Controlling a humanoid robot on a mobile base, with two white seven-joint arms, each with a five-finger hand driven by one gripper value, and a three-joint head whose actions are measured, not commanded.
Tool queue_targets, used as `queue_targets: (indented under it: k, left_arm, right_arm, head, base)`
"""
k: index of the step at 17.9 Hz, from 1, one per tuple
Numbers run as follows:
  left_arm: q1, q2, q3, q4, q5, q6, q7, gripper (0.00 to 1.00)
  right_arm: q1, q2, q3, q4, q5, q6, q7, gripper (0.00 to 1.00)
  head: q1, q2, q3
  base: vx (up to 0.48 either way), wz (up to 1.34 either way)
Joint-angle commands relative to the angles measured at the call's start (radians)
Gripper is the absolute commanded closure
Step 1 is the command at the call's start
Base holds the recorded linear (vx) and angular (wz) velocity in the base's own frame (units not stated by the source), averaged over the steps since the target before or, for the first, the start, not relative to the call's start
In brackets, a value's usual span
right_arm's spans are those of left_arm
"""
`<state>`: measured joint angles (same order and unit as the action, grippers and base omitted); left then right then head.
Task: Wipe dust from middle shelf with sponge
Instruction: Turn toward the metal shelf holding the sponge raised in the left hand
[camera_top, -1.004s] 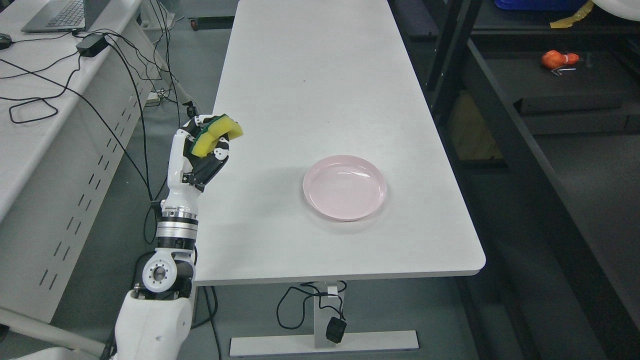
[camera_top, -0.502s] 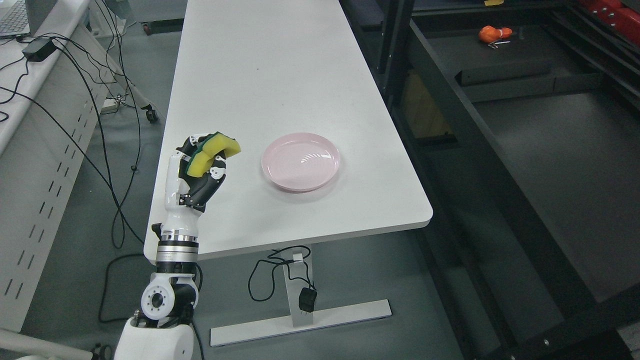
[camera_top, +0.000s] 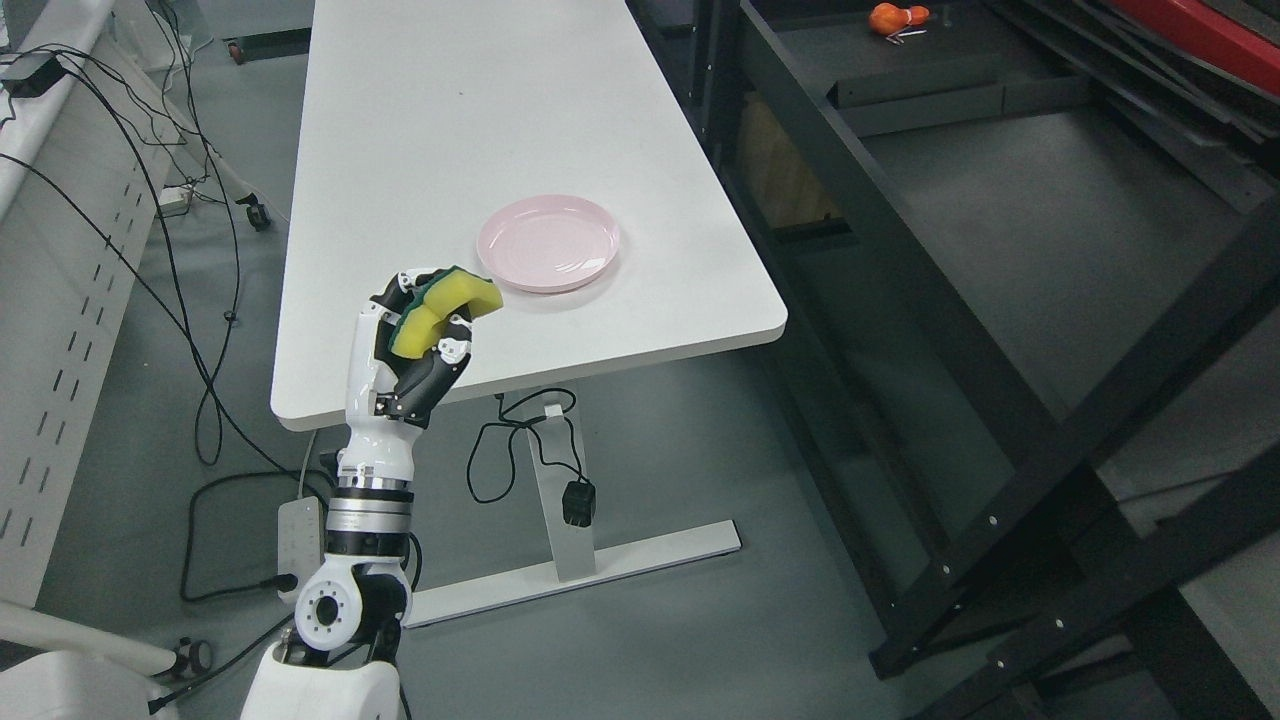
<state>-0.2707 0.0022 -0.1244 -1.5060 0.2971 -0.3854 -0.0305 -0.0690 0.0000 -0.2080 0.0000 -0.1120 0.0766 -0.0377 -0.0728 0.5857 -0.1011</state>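
At lower left, my left hand (camera_top: 415, 345) raised upright, fingers clamped round bent yellow-green sponge (camera_top: 443, 306). Beyond fingertips: white table (camera_top: 420, 150), pink plate (camera_top: 548, 242). Off to right: dark shelf rack (camera_top: 1000, 230).

sponge (camera_top: 445, 303): yellow, green scrub side | bent, raised | shelf (camera_top: 1000, 200): dark, right of it

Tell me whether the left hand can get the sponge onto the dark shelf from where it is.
Probably not yet: the left hand holds the sponge over the white table; the dark shelf lies far right.
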Motion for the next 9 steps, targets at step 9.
queue_targets:
  k: [9]
  left_arm:
    - [0.050, 0.015, -0.067, -0.023, 0.002, 0.000, -0.002, 1.00]
  right_arm:
    - [0.000, -0.017, -0.001, -0.017, 0.000, 0.000, 0.001, 0.00]
  head:
    - [0.0000, 0.000, 0.000]
  base:
    - [-0.267, -0.37]
